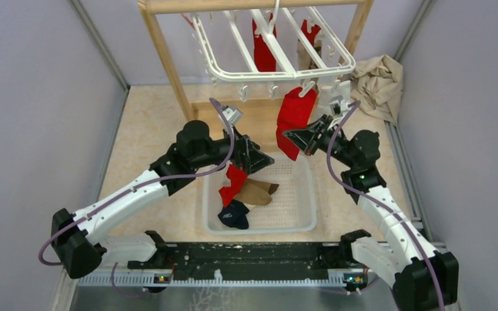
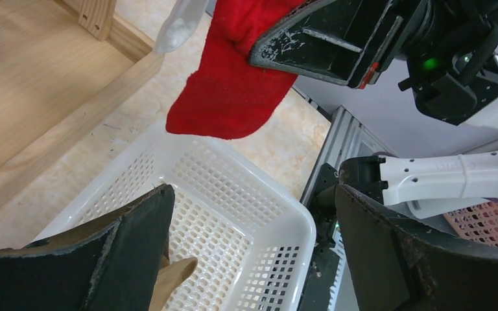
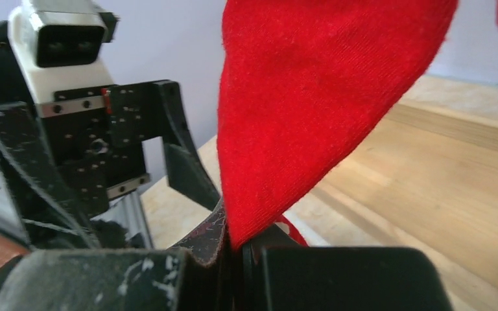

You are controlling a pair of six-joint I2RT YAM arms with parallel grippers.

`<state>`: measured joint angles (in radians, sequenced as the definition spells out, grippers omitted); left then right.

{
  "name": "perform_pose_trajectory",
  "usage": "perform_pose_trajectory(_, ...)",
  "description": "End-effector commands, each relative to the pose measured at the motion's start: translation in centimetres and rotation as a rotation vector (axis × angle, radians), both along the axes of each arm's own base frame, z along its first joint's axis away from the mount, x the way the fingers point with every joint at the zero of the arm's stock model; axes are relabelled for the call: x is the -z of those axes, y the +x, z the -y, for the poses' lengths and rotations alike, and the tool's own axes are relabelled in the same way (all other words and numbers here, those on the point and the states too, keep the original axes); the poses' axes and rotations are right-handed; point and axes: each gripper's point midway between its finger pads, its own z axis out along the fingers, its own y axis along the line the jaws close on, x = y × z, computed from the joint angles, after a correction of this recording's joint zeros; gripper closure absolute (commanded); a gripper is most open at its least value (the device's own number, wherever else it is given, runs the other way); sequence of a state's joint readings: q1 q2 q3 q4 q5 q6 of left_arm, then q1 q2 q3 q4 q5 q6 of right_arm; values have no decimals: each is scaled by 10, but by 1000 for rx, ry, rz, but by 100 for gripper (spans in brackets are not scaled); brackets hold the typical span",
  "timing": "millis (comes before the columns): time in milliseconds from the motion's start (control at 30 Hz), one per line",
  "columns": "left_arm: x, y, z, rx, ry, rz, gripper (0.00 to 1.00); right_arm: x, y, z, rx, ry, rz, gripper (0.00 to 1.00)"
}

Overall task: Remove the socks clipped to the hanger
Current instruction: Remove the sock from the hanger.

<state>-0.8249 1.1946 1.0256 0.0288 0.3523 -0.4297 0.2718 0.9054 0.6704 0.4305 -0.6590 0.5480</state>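
The white hanger point(image 1: 279, 70) hangs from the wooden frame. A red sock point(image 1: 294, 115) hangs from a clip on its near bar. My right gripper point(image 1: 296, 137) is shut on this red sock point(image 3: 311, 103), pinching its side; it also shows in the left wrist view point(image 2: 233, 91). Two more red socks point(image 1: 264, 48) hang further back on the hanger. My left gripper point(image 1: 261, 160) is open and empty over the white basket point(image 1: 298, 220). In the basket lie a red sock point(image 1: 234, 181), a tan sock point(image 1: 257, 192) and a navy sock point(image 1: 235, 215).
The wooden frame point(image 1: 168, 61) stands behind the basket with a wooden base board point(image 1: 259, 116). A crumpled beige cloth point(image 1: 377, 84) lies at the back right. Grey walls close in both sides.
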Motion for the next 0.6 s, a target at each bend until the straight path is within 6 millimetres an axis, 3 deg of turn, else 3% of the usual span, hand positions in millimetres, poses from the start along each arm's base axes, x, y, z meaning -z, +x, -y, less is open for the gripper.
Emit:
perform_pose_trajectory(0, -12, 0, 1, 19, -48, 96, 1, -36, -23, -15, -185, 64, 38, 100)
perform_pose_trajectory(167, -18, 2, -5, 0, -62, 112, 1, -39, -36, -23, -296, 77, 13, 100)
perform_pose_trajectory(367, -59, -4, -10, 17, -110, 170, 1, -24, -43, -25, -342, 41, -20, 100)
perform_pose_trajectory(567, -99, -12, -5, 72, -167, 209, 1, -13, -31, -21, -264, -5, -46, 100)
